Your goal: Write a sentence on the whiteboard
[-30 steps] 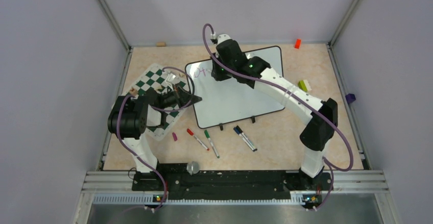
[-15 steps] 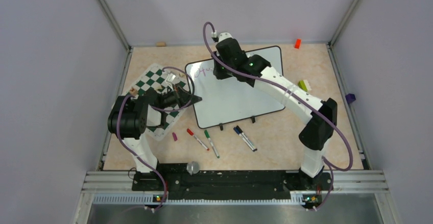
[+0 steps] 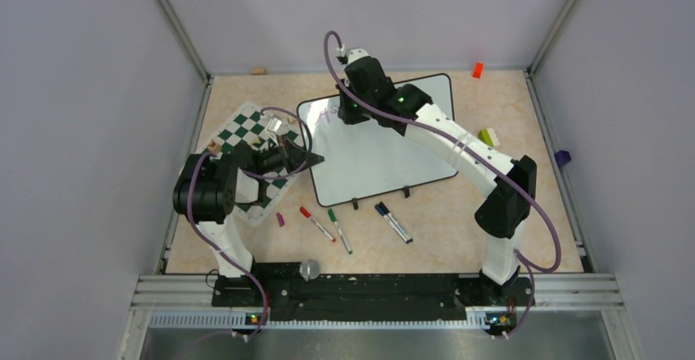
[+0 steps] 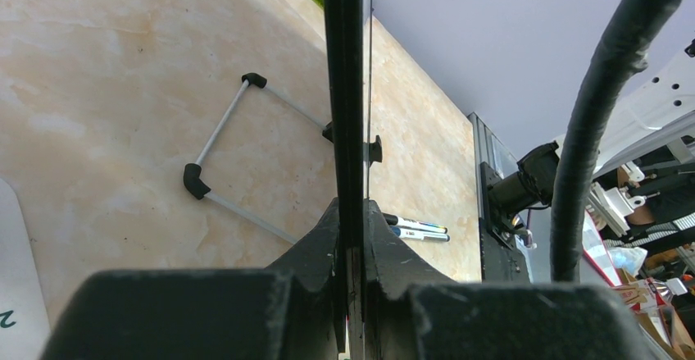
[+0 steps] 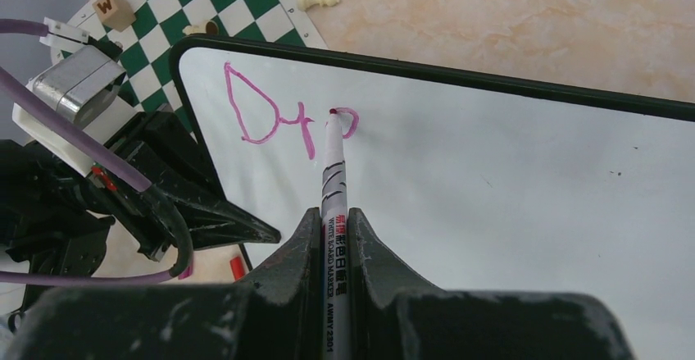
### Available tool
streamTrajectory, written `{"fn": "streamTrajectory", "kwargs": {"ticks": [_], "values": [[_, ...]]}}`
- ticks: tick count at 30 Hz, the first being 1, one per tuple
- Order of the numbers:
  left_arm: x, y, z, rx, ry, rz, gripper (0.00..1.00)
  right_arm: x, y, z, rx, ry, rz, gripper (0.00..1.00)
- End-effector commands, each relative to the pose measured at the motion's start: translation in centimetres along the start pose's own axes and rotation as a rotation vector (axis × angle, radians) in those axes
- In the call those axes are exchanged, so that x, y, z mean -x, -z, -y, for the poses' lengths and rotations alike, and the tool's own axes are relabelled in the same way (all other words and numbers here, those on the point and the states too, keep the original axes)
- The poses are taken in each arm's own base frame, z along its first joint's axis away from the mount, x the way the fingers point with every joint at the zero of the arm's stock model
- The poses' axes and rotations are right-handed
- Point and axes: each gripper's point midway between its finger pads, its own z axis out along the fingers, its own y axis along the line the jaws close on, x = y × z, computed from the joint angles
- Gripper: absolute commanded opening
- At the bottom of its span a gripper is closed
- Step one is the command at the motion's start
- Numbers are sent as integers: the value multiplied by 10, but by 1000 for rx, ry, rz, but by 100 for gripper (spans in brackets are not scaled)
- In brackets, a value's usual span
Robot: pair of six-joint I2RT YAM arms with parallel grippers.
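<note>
The whiteboard (image 3: 385, 151) lies in the middle of the surface (image 3: 459, 212), just right of the chess mat (image 3: 246, 130). My left hand (image 3: 314, 160) is clamped on its left edge, I judge to stop it sliding under pen pressure. My right hand (image 5: 332, 216) is closed round a marker (image 5: 334, 167). Its tip touches the board's far-left corner, where the pink sentence (image 5: 270, 118) is only a "D" and a couple of strokes.

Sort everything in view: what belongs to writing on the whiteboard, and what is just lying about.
In use: whiteboard, pink lettering, pink marker held by right gripper, left gripper clamping the board's edge.
Lying about: chess mat, red marker, green marker, blue marker, orange block, yellow-green block.
</note>
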Motion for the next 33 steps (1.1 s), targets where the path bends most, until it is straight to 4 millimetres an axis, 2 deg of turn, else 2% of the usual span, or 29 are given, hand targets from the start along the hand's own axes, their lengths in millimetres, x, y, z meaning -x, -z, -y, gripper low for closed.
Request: {"fn": "streamTrajectory", "kwargs": {"ticks": [1, 14, 22, 33], "values": [[0, 1, 18, -82, -169, -33, 0, 6, -6, 1, 11, -9, 6, 0], [0, 0, 17, -83, -166, -35, 0, -21, 1, 11, -11, -13, -50, 0], [0, 0, 17, -82, -167, -34, 0, -12, 6, 25, -82, -3, -24, 0], [1, 0, 16, -82, -164, -33, 0, -2, 12, 27, -90, -6, -3, 0]]}}
